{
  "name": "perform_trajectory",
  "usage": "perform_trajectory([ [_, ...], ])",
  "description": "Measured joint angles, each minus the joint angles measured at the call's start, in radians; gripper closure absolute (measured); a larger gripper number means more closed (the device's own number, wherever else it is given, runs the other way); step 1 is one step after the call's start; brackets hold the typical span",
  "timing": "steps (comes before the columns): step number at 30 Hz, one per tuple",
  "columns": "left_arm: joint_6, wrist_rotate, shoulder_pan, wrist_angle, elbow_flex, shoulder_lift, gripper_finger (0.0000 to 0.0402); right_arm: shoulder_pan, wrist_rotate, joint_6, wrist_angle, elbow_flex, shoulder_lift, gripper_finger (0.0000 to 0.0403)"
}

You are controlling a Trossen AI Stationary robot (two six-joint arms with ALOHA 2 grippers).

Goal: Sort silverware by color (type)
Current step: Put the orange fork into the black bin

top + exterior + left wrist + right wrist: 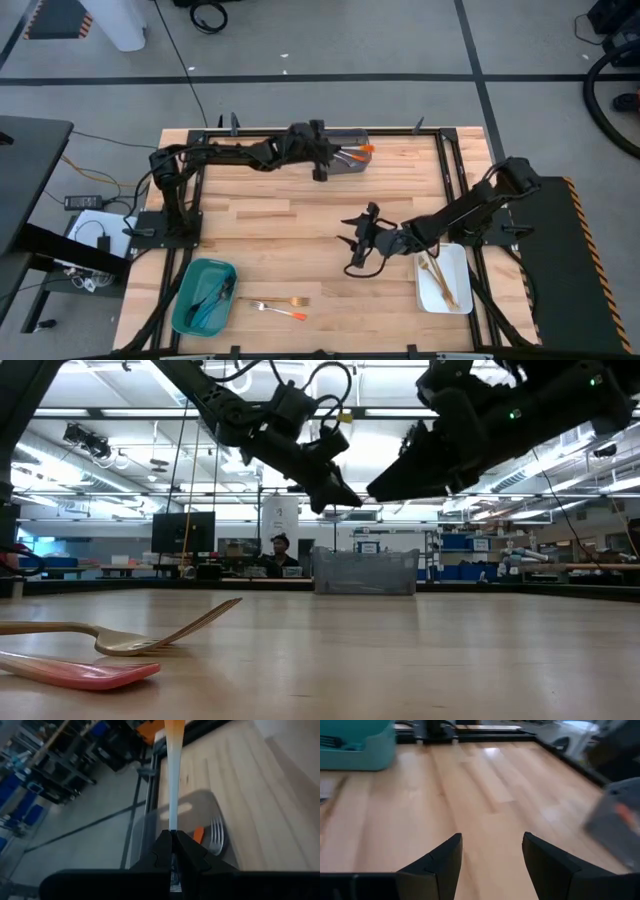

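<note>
Sorting looks mostly done: blue pieces lie in the teal bin point(190, 300), gold ones in the white bin point(452, 292), orange ones in the grey bin point(345, 158). Two pieces point(280, 306) remain on the counter point(290, 225) near the teal bin. The left hand point(322, 160), over the grey bin at the far edge, is clamped on an orange-handled piece point(172, 775). The right hand point(358, 243) hovers mid-counter, fingers apart, empty.

No readable text, label or brand on anything in view, only a white sign in the background with what looks like a number.

Lab: shelving point(480, 555), monitors point(183, 532)
</note>
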Motion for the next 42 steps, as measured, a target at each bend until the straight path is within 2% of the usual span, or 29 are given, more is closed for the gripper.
perform_trajectory([
  [4,0.0,0.001,0.001,-0.043,0.001,0.0,0.0385,-0.006,0.111,-0.046,-0.076,0.0,-0.075,0.019],
  [8,-0.001,-0.01,-0.01,-0.067,0.001,0.0,0.0385,-0.044,0.2,-0.218,-0.116,0.0,-0.168,0.019],
  [11,-0.004,-0.014,-0.011,-0.086,0.001,0.0,0.0385,-0.09,0.217,-0.324,-0.159,0.0,-0.226,0.019],
  [13,-0.014,-0.018,-0.014,-0.094,0.001,0.0,0.0385,-0.132,0.207,-0.342,-0.253,0.024,-0.249,0.019],
  [19,-0.037,-0.028,-0.014,-0.103,0.001,0.0,0.0385,-0.255,0.182,-0.34,-0.606,0.178,-0.2,0.019],
  [24,-0.06,-0.048,-0.014,-0.119,0.001,-0.001,0.0385,-0.317,0.19,-0.409,-0.749,0.298,-0.136,0.019],
  [32,-0.147,-0.049,-0.013,-0.162,0.001,-0.014,0.0385,-0.372,0.211,-0.687,-0.776,0.335,-0.092,0.019],
  [42,-0.264,-0.034,-0.039,-0.21,0.001,-0.039,0.0385,-0.402,0.212,-0.913,-0.758,0.334,-0.085,0.019],
])
